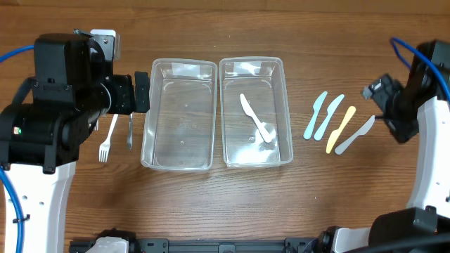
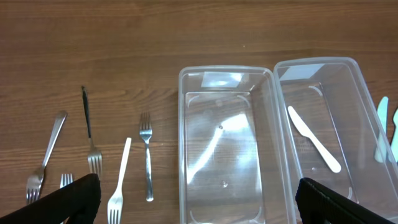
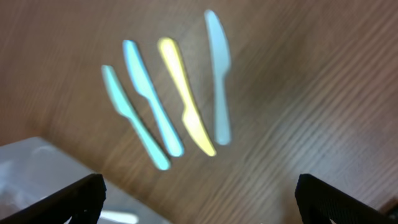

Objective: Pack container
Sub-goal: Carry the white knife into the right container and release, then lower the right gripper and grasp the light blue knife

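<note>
Two clear plastic containers stand side by side. The left container (image 1: 146, 119) is empty. The right container (image 1: 287, 105) holds one white plastic knife (image 1: 256, 118). Several plastic knives lie to its right: teal (image 1: 316, 114), light blue (image 1: 328, 117), yellow (image 1: 341, 129) and white (image 1: 355, 135). A white plastic fork (image 1: 107, 138) and a metal fork (image 1: 129, 130) lie left of the containers. My left gripper (image 1: 140, 91) is open and empty above the left container's left edge (image 2: 199, 208). My right gripper (image 1: 376, 91) is open and empty, above the table right of the knives (image 3: 199, 199).
The left wrist view shows more forks: a dark-handled fork (image 2: 90, 137), a metal fork (image 2: 43, 162) and fork tines (image 2: 66, 180) at the far left. The right wrist view is blurred, with a container corner (image 3: 37, 168) at lower left.
</note>
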`<action>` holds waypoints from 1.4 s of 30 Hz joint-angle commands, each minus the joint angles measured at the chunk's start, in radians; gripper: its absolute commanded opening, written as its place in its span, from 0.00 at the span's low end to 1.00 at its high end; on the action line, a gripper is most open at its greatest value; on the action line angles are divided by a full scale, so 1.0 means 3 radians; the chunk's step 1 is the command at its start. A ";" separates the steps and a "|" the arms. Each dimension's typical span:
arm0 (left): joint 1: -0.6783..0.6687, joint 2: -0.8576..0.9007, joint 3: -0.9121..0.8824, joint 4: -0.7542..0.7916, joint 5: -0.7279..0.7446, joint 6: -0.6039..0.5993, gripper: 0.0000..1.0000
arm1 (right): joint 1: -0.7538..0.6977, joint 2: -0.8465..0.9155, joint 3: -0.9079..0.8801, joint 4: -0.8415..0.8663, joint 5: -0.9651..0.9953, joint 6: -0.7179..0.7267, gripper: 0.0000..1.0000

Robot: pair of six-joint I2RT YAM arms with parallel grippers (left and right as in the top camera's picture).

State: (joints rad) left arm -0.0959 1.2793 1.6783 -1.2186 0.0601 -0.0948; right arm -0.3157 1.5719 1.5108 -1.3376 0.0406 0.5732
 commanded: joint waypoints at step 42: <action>0.0027 0.0011 0.0022 -0.0029 0.0022 0.0045 1.00 | -0.0018 0.0690 -0.1794 0.1530 0.0172 0.0097 1.00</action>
State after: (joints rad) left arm -0.0959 1.2793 1.6783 -1.2270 0.0601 -0.0948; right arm -0.3202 1.7748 1.0183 -0.9131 0.0753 0.5983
